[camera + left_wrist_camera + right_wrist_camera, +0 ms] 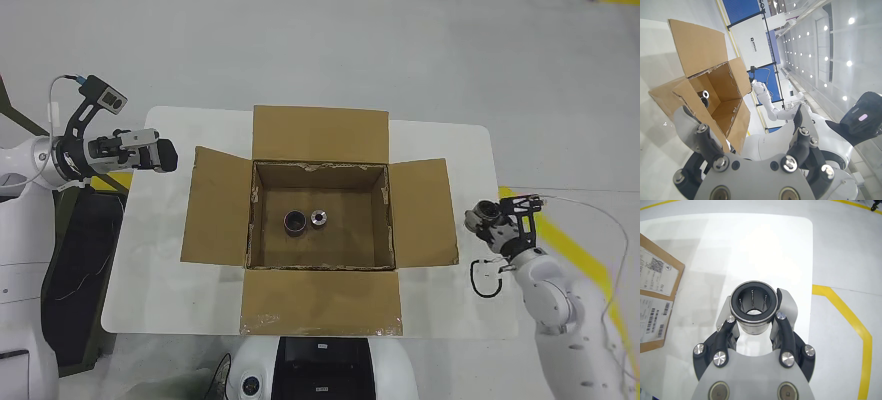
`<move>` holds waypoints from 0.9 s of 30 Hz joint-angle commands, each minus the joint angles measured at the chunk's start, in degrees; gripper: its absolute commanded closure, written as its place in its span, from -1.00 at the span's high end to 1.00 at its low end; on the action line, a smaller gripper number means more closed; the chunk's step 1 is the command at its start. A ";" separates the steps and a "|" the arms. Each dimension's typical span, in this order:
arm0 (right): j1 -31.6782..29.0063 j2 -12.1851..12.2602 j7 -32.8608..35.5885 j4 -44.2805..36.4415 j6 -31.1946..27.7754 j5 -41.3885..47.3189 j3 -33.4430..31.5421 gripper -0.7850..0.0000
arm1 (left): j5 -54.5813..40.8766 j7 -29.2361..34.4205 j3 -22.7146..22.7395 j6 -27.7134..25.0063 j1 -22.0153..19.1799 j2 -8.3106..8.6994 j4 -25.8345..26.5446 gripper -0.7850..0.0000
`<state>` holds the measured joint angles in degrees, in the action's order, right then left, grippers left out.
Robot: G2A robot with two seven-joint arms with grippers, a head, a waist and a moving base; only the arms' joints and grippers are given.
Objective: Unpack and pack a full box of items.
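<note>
box (215, 205) x1 | cyl. parts (295, 221) (318, 218) inside it x2 | bearing (754, 303) outside box x1 | table (450, 140) x1

The box (320, 133) sits in the middle of the table (150, 290). On its floor the first cylinder (295, 221) lies just left of the second cylinder (318, 218). The left gripper (170, 155) is left of the box. The right gripper (753, 302), gripping the third cylinder (754, 313), is right of it.

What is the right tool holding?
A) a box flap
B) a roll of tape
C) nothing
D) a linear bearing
D: the right tool is shut on a linear bearing, with rows of balls visible inside its bore.
</note>
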<state>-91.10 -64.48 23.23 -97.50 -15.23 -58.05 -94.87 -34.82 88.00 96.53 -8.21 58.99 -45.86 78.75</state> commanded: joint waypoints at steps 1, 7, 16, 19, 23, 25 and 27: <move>-0.82 0.05 -0.08 -2.53 0.17 -0.03 -0.51 -1.00 | 0.00 0.00 0.00 0.00 0.00 0.00 0.00 1.00; -2.64 0.16 -0.44 -8.87 0.88 -0.83 -1.73 -1.00 | 0.00 0.00 0.00 0.00 0.00 0.00 0.00 1.00; -3.27 0.26 -0.94 -16.52 0.85 -1.86 -2.50 -1.00 | 0.00 0.00 0.00 0.00 0.00 0.00 0.00 1.00; -2.57 0.33 -0.58 -18.71 -0.01 -2.74 -1.91 -1.00 | 0.00 0.00 0.00 0.00 0.00 0.00 0.00 1.00; -0.51 0.38 -0.26 -21.01 -1.03 -3.56 -0.55 -1.00 | 0.00 0.00 0.00 0.00 0.00 0.00 0.00 1.00; 0.64 0.39 -0.10 -22.16 -1.40 -3.95 0.27 -1.00 | 0.00 0.00 0.00 0.00 0.00 0.00 0.00 1.00; 1.77 0.35 -0.08 -23.26 -1.76 -3.73 1.39 -1.00 | 0.00 0.00 0.00 0.00 0.00 0.00 0.00 1.00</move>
<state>-90.01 -64.10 23.11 -120.14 -16.79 -61.89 -94.13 -34.82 88.00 96.53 -8.21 58.99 -45.86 78.75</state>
